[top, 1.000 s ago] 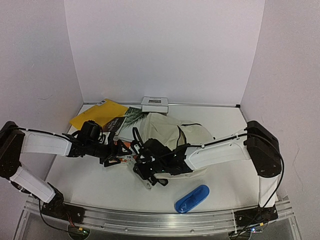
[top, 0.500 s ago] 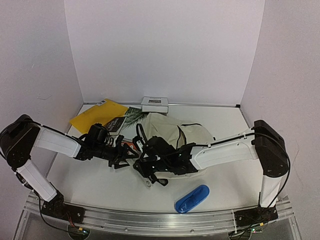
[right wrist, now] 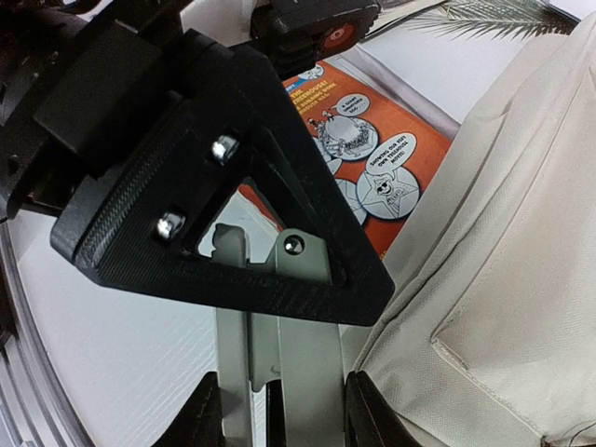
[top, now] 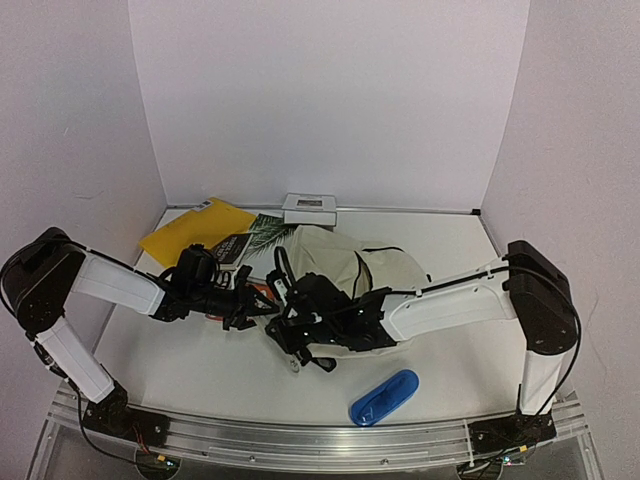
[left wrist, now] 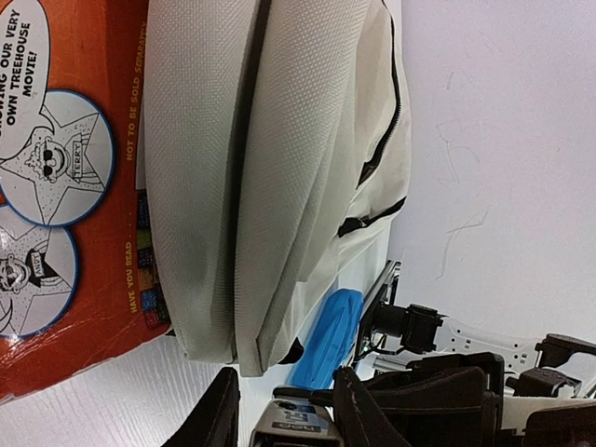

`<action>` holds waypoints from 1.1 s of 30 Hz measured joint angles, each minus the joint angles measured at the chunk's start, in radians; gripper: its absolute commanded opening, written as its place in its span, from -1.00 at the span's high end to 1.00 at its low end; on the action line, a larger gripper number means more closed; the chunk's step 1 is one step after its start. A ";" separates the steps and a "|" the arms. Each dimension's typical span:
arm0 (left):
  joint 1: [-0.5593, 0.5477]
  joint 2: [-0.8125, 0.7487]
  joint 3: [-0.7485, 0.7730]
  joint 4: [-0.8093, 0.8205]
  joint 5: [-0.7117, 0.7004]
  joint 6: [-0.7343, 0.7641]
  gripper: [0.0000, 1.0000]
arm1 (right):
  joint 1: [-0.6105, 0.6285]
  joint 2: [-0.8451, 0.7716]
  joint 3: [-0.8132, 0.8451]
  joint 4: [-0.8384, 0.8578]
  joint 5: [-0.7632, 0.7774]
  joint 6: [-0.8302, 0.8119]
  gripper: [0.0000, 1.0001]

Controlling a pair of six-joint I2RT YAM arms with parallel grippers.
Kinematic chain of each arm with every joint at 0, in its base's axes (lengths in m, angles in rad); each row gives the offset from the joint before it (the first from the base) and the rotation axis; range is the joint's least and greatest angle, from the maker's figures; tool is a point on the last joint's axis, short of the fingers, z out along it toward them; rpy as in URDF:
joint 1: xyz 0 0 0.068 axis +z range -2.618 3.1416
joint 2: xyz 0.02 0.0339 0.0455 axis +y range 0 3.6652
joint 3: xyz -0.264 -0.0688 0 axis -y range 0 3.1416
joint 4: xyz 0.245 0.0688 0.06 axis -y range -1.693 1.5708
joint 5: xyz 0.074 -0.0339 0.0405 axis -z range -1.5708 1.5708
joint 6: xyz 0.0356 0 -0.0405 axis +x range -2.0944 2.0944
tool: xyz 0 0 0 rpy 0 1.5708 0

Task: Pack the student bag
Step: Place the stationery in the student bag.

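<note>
The student bag (top: 345, 265), cream with black zippers, lies in the middle of the table; its fabric fills the left wrist view (left wrist: 279, 140) and the right side of the right wrist view (right wrist: 503, 279). At its front left corner my right gripper (top: 290, 335) (right wrist: 279, 410) is shut on a grey stapler (right wrist: 303, 354). My left gripper (top: 262, 305) (left wrist: 289, 414) meets it from the left, its fingers (right wrist: 261, 112) closed in on either side of the stapler's other end (left wrist: 291, 426).
An orange comic book (top: 258, 287) (left wrist: 65, 186) lies partly under the bag's left edge. A blue pencil case (top: 384, 397) sits near the front rail. At the back left lie a yellow envelope (top: 195, 230), a palm-leaf book (top: 250, 240) and a white box (top: 309, 208).
The left arm has reached right to the right gripper, and its jaws have narrowed around the stapler. The right gripper has kept its hold and barely moved.
</note>
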 measured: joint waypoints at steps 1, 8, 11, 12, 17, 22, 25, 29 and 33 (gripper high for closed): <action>0.000 -0.001 0.000 -0.001 0.000 0.001 1.00 | 0.000 0.000 -0.001 0.002 0.001 0.000 0.01; -0.005 -0.047 0.044 -0.136 -0.019 0.061 1.00 | 0.000 -0.127 -0.048 0.007 0.058 0.011 -0.97; -0.003 -0.085 0.069 -0.208 -0.032 0.100 1.00 | -0.003 -0.230 -0.050 0.013 0.082 0.008 -0.97; -0.003 -0.101 0.079 -0.227 -0.039 0.113 1.00 | -0.008 -0.275 -0.050 0.017 0.086 0.008 -0.96; 0.000 -0.171 0.150 -0.329 -0.034 0.209 1.00 | -0.067 -0.350 -0.057 0.035 -0.030 0.008 -0.96; 0.003 -0.233 0.212 -0.404 0.027 0.340 1.00 | -0.219 -0.350 -0.123 0.006 -0.362 0.012 -0.97; 0.003 -0.260 0.243 -0.441 0.073 0.404 0.99 | -0.250 -0.350 -0.126 -0.001 -0.532 0.013 -0.97; 0.003 -0.260 0.280 -0.449 0.142 0.458 0.99 | -0.242 -0.345 -0.126 -0.001 -0.694 0.025 -0.97; 0.002 -0.257 0.319 -0.448 0.204 0.494 1.00 | -0.233 -0.337 -0.152 0.001 -0.730 0.049 -0.93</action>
